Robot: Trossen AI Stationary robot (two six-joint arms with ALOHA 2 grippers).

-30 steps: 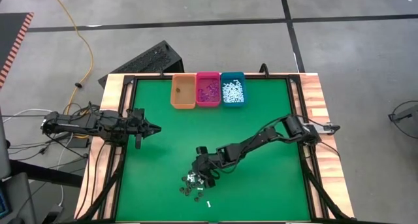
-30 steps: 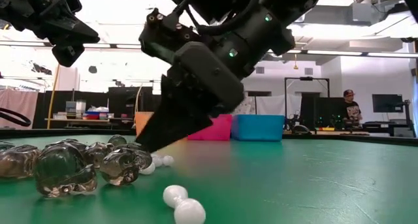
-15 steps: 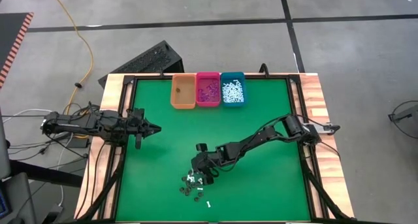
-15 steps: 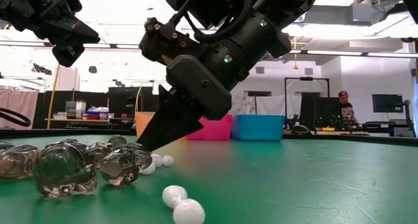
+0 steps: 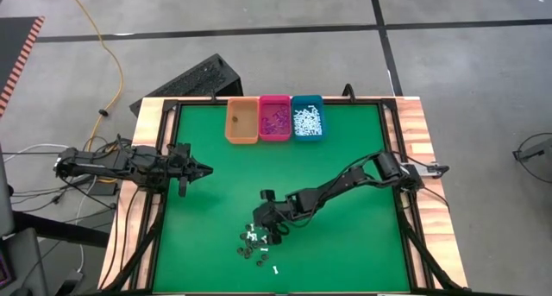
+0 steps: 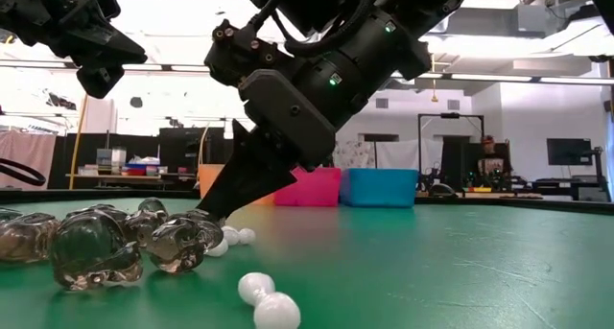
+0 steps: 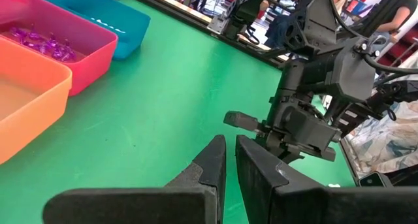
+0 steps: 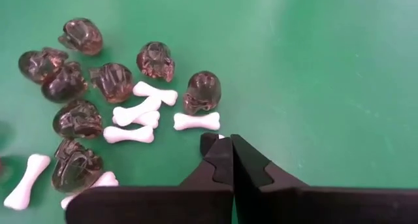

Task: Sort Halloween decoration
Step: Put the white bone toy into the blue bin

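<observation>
The Halloween decoration lies as a pile [image 5: 255,244] near the table's front: dark see-through skulls [image 8: 201,91] and white bones [image 8: 196,121] resting on the green mat. My right gripper [image 8: 222,140] slants down at the pile's far-right edge, shut, with a white sliver showing at its tips. In the low view its tips [image 6: 215,216] reach the mat beside the skulls [image 6: 177,241]. My left gripper [image 5: 205,169] hovers shut above the table's left side, holding nothing. My right gripper pinches a white bone [image 8: 221,136] between its two fingertips. The fingers cover all of it but a sliver. They come slanting down from the table's far right. The piece sits at mat level beside the pile.
Orange [image 5: 242,122], pink [image 5: 275,117] and teal [image 5: 307,117] bins stand side by side at the table's far edge; the pink one holds purple bits, the teal one white pieces. One bone [image 6: 267,302] lies apart near the front edge. Open green mat lies between pile and bins.
My right gripper has stayed at the pile's edge and shut its fingers, from half open to closed. The skulls and bones around it have kept their places.
</observation>
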